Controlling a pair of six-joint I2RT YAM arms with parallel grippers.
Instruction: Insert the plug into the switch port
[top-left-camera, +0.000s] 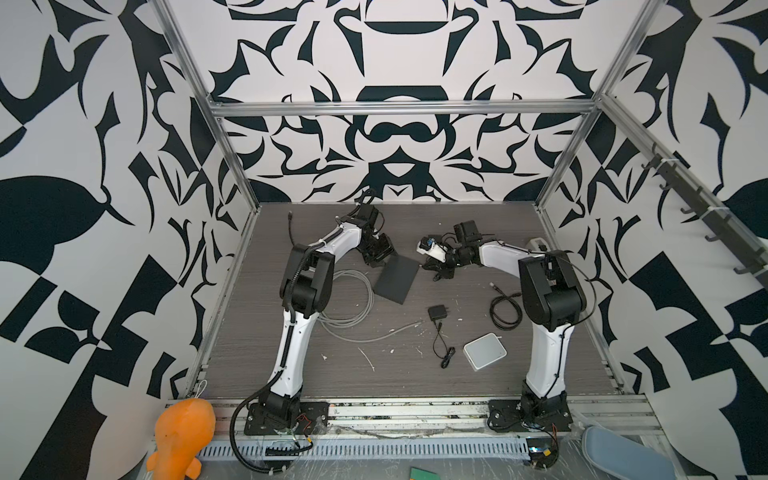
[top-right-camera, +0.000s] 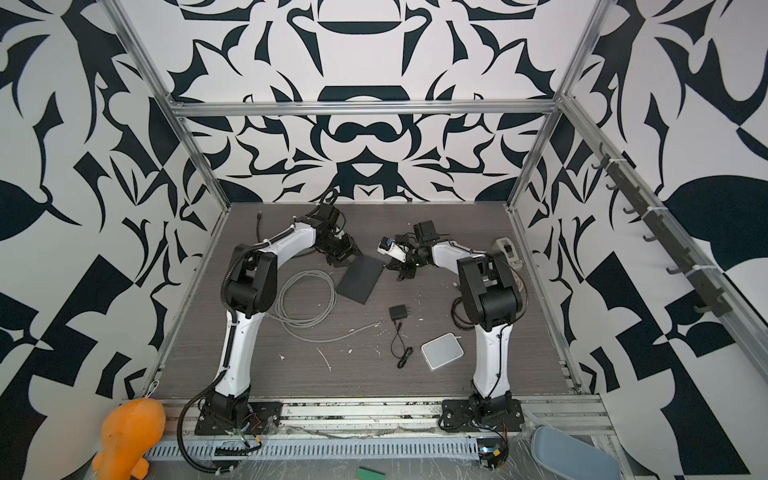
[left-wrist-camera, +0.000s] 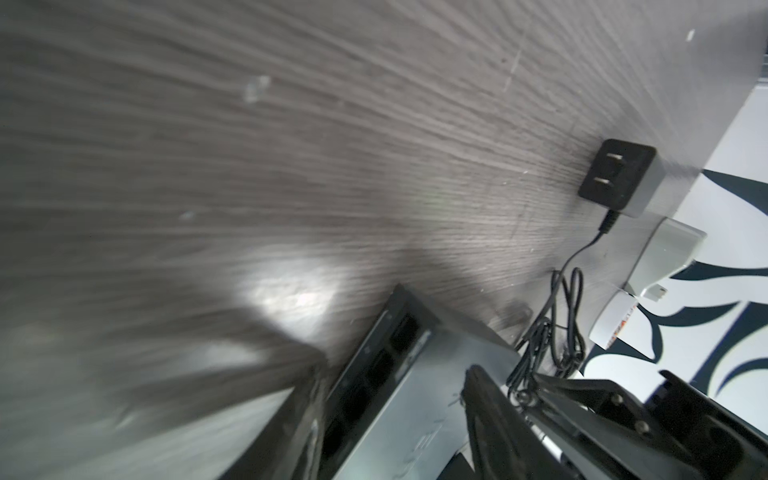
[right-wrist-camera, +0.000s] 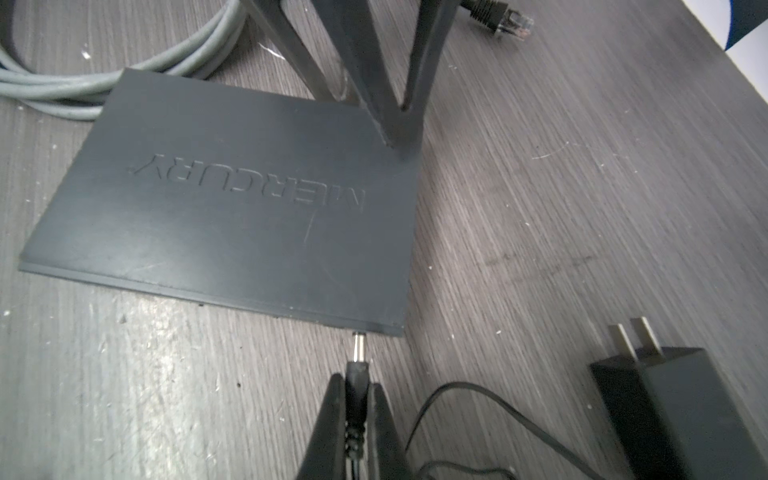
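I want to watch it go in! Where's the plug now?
In the right wrist view, the barrel plug is pinched in the right gripper, its metal tip at an edge of the Mercury switch, near a corner.

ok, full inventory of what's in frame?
flat matte-black rectangular box: 1, black, centre
small barrel plug: 1, black, metal tip, at box edge
two-pronged wall adapter, thin cord: 2, black, one front-right of box, one behind right hand
coiled round cable: 1, grey, left of box
coiled patch cable: 1, black, right side
rounded-square plastic box: 1, white, front right
loose thin cable: 1, black, back left
soft toy: 1, orange, front left
left hand: 1, black, at box corner
right hand: 1, black, shut on plug
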